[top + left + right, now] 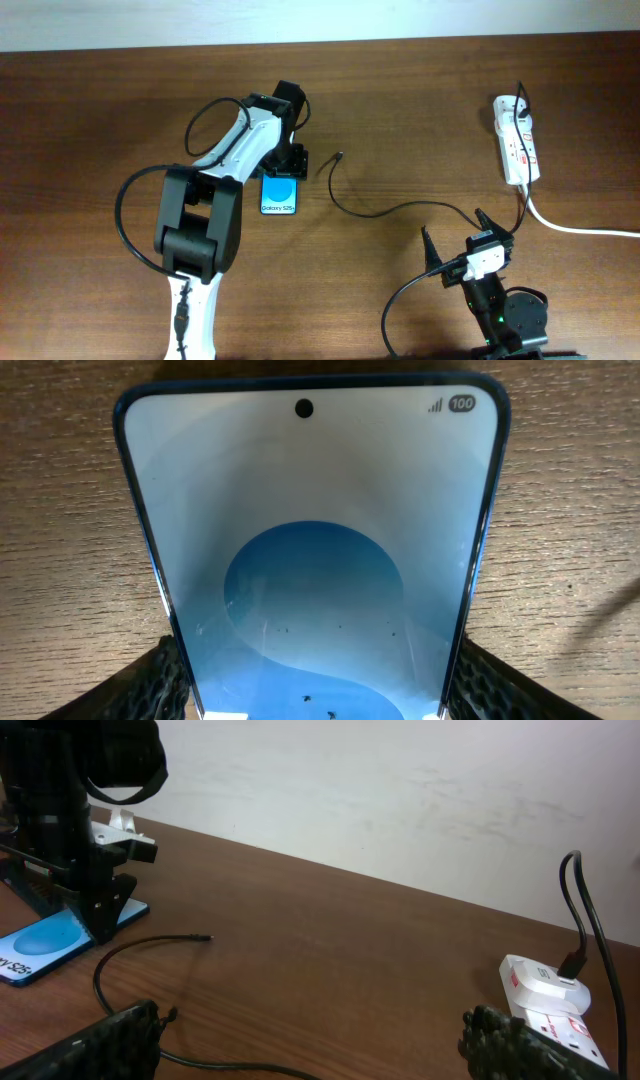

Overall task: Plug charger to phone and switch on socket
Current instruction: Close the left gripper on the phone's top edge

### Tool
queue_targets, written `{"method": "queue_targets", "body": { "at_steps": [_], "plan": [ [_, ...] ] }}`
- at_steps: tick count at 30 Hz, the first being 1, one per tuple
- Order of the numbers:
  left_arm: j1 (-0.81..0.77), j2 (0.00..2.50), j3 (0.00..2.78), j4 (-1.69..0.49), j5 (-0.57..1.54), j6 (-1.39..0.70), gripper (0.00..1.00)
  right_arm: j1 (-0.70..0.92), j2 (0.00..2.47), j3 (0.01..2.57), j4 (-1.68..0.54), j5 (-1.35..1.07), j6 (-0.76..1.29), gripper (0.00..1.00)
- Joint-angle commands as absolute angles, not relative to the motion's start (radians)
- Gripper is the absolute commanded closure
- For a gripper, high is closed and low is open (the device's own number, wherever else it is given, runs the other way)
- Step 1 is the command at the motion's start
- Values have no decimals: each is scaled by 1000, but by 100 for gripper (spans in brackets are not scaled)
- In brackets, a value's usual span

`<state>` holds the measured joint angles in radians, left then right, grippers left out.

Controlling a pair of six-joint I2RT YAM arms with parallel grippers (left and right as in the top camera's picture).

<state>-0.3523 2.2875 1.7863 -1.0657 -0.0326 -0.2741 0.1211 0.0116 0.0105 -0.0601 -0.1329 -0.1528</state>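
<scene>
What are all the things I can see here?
phone: 1, blue screen, blue frame, flat on the table's middle left
charger: 1, thin black cable, plugged into the socket, loose tip lying near the phone
socket: 1, white with red marks, far right
cord: 1, thick white, runs from the socket off the right edge
table: 1, brown wood, under everything
wall: 1, white, behind the table
arms: 2, white and black on the left, black on the right
left fingers: 2, black, hugging the phone's sides
right fingers: 2, black, open, empty, near front right
</scene>
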Motion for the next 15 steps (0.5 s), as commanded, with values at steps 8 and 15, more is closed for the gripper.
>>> {"method": "queue_targets", "body": {
  "at_steps": [8, 15],
  "plan": [
    [-325, 2295, 1809, -1121, -41, -276, 26, 117, 4, 6, -65, -146, -141, 2],
    [-320, 2294, 1820, -1124, -15, -293, 37, 117, 4, 6, -65, -146, -141, 2]
  ]
}}
